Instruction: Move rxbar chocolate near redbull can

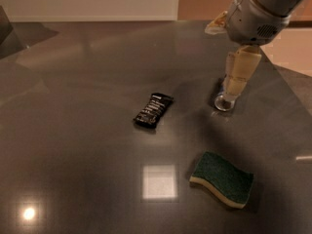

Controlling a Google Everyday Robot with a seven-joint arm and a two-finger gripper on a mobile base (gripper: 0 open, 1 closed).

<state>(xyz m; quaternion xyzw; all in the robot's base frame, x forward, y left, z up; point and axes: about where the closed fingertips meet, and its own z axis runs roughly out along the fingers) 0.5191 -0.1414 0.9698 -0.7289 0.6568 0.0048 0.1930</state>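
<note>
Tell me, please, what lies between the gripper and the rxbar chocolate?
In the camera view, only bare table separates the gripper, by the redbull can, from the rxbar chocolate; the sponge lies nearer the camera.

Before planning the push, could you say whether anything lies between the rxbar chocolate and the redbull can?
Nothing visible lies between rxbar chocolate and redbull can. The end effector hangs over the can; the green sponge lies off that line.
</note>
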